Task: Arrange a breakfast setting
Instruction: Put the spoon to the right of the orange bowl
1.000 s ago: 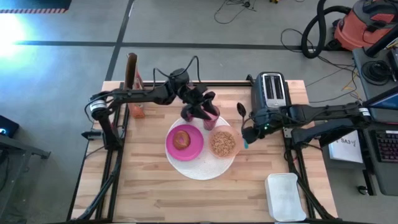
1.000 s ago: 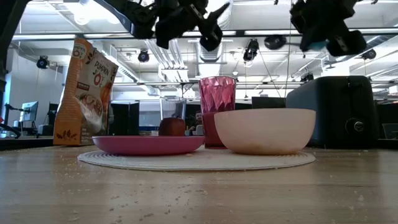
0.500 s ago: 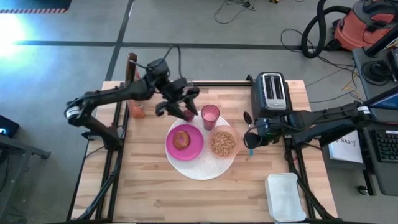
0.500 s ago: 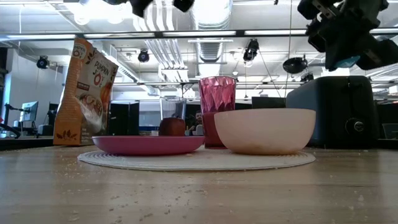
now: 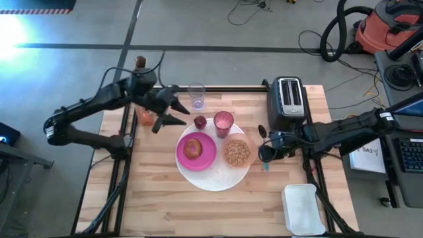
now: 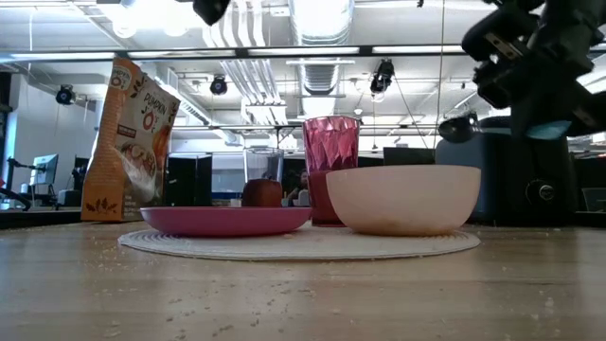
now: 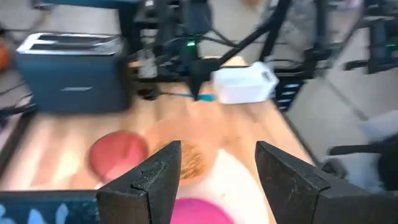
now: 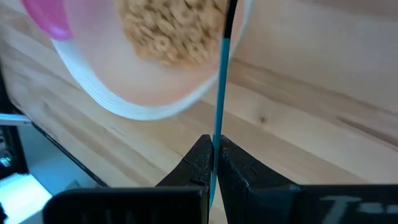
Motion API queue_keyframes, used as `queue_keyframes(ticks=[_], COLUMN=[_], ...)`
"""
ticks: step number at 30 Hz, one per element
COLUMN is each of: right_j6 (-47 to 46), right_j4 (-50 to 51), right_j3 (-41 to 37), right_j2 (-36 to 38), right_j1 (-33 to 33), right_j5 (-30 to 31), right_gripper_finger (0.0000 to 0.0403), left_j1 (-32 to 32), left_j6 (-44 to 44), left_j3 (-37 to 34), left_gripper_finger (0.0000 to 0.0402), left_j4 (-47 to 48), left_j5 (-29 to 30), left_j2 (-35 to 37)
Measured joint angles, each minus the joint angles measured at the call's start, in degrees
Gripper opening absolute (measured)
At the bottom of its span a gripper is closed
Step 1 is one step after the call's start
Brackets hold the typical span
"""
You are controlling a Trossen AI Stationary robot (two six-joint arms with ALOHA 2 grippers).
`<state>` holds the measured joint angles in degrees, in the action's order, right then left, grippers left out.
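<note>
The wooden tabletop (image 5: 165,198) holds the breakfast things near its middle. A black toaster (image 5: 285,100) stands at the far right, and a cereal bag (image 6: 128,137) stands at the far left. A white box (image 5: 303,209) with a lid sits at the near right corner.

The big white round disc (image 5: 218,178) lies flat in the middle. On its left part rests the magenta plate (image 5: 205,158), and the round toasted bread (image 5: 193,147) lies on that plate. On the disc's right part sits the translucent pink bowl (image 5: 236,153). It is full of little cereal rings (image 8: 165,28). The pink tumbler (image 5: 223,123) stands on the far side, between the plate and the bowl. What is inside it cannot be told. The small dark-red fruit (image 5: 200,122) sits just left of the tumbler. A clear glass (image 5: 195,95) stands at the far edge, well apart from the rest.

The left claw (image 5: 165,114) hangs above the far left part of the tabletop, open and holding nothing. The right claw (image 5: 266,151) is just right of the bowl. It is closed tight on the blue-handled spoon (image 8: 219,93), whose thin handle crosses the bowl's rim in the right wrist view.
</note>
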<state>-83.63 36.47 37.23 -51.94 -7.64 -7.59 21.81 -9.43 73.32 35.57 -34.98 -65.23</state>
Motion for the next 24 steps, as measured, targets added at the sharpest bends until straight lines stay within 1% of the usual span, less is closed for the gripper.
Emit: queue_keyframes(ticks=[3, 6, 11, 15, 21, 24], right_j6=[-0.08, -0.99, -3.49, -4.94, -5.42, -6.26], right_j4=[-1.78, -5.20, -14.42, -19.15, -25.23, -28.78], right_j3=[-2.45, -5.63, -12.04, -15.80, -20.52, -23.25], right_j2=[0.19, 0.62, 2.16, 3.60, 4.69, 4.71], right_j1=[-0.02, -0.02, 0.00, 0.01, 0.02, 0.02], right_j5=[-1.50, -1.53, -1.63, -1.14, 0.10, 0.17], right_gripper_finger=[0.0008, 0.0008, 0.0008, 0.0008, 0.0008, 0.0008], left_j1=[-0.19, -0.19, -0.19, -0.24, -0.26, -0.24], left_j6=[1.74, 2.95, 5.26, 5.49, 6.10, 7.13], left_j3=[-0.95, -2.52, -5.80, -8.03, -10.11, -11.43], left_gripper_finger=[0.0190, 0.0190, 0.0190, 0.0190, 0.0190, 0.0190], left_j4=[0.96, 0.94, 1.06, 0.99, 0.94, 0.96], left_j5=[4.04, 4.52, 4.59, 4.80, 12.16, 13.61], left_j2=[2.50, 4.89, 8.82, 12.52, 18.05, 20.76])
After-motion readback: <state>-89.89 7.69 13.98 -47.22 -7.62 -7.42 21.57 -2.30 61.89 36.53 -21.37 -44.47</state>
